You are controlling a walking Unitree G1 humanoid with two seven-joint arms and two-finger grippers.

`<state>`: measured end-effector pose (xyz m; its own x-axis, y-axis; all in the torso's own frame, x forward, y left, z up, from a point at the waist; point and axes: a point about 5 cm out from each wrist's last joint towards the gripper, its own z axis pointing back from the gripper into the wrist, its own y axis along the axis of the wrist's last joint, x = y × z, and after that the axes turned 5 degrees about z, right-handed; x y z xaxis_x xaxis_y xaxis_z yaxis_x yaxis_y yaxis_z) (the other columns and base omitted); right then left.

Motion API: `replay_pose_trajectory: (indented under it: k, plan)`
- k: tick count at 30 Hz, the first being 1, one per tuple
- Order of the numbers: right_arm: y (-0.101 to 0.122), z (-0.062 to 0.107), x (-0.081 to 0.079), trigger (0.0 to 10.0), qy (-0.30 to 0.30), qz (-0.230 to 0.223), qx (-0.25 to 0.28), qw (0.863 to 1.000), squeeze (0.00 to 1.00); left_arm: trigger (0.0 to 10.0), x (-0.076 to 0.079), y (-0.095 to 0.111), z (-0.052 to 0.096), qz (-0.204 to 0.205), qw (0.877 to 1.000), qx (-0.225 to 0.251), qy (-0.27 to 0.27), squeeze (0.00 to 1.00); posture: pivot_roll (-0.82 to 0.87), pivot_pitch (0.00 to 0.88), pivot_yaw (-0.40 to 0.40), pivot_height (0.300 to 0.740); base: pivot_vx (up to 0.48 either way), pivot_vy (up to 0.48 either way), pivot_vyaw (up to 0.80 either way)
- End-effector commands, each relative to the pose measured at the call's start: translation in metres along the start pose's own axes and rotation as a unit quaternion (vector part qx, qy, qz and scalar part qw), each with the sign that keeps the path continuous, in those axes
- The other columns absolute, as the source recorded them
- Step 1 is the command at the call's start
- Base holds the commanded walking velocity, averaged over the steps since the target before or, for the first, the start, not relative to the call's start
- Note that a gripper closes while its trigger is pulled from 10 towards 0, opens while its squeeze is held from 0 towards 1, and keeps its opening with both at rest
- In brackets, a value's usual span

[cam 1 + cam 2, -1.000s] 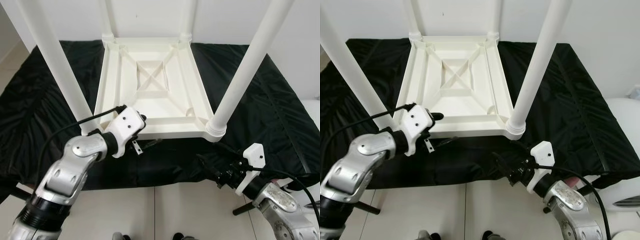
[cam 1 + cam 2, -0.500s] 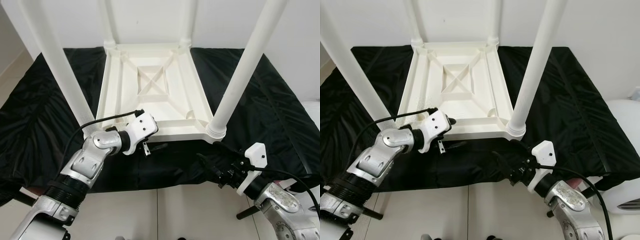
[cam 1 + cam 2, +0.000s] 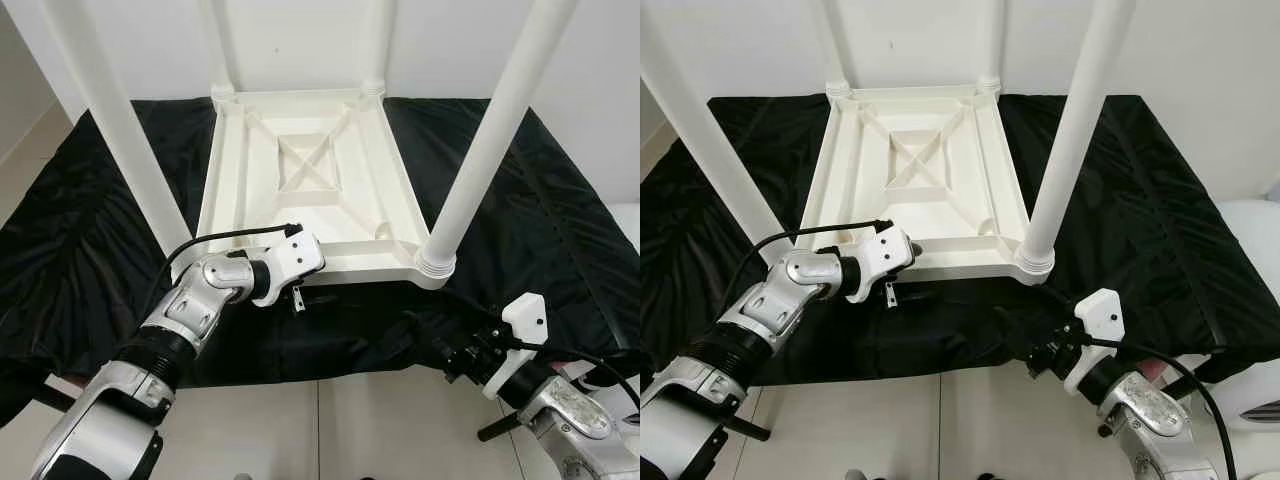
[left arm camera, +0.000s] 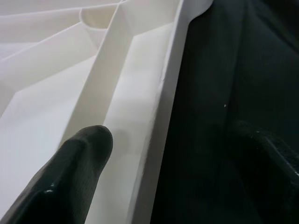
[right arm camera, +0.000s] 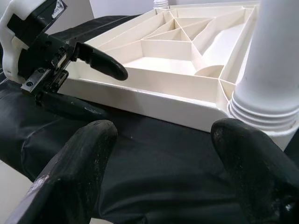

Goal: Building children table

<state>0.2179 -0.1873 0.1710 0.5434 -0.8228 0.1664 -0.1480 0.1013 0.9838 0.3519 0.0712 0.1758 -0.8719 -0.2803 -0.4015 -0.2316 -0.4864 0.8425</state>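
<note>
Right pincer [image 3: 450,352]: nearest; fingers spread wide, empty, over the black cloth [image 3: 560,230] short of the near-right corner.
Left pincer [image 5: 88,84]: jaws apart, straddling the near rim; one finger [image 4: 70,172] inside, one beneath outside.
Children table [image 3: 310,190]: upside down on the cloth-covered counter, legs [image 3: 480,150] pointing up.
Handling (judgement): rigid moulded plastic, probably light, smooth; grip rim or ribs, not round legs.

Bright, even light; the white table [image 3: 305,190] nearly blows out against the dark cloth [image 3: 80,230]. Head views are sharp; close fingers [image 4: 70,177] in wrist views blur softly.
</note>
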Motion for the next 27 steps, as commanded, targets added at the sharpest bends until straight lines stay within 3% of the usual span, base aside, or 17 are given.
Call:
replay_pose_trajectory:
  k: [1,11,21,27]
  plan:
    - [0.000,0.002,-0.003,10.0,0.000,-0.003,-0.003,1.000,0.00,10.0,0.002,-0.004,-0.003,-0.008,1.000,-0.013,-0.017,0.00,-0.14,0.182,0.098,0.740,0.000,0.000,0.00]
    - [0.000,0.003,-0.005,10.0,-0.003,-0.006,-0.006,1.000,0.00,10.0,0.005,-0.004,-0.020,0.006,0.997,-0.027,-0.070,0.00,-0.14,0.195,0.101,0.740,0.000,0.000,0.00]
    - [0.001,0.004,0.007,10.0,-0.073,0.017,0.001,0.997,0.00,10.0,-0.002,-0.004,-0.024,0.045,0.995,-0.031,-0.085,0.00,-0.14,0.202,0.111,0.740,0.000,0.000,0.00]
    - [0.001,0.005,0.006,10.0,-0.077,0.015,0.000,0.997,0.00,10.0,-0.003,-0.002,-0.024,0.060,0.993,-0.027,-0.100,0.00,-0.15,0.201,0.118,0.740,0.000,0.000,0.00]
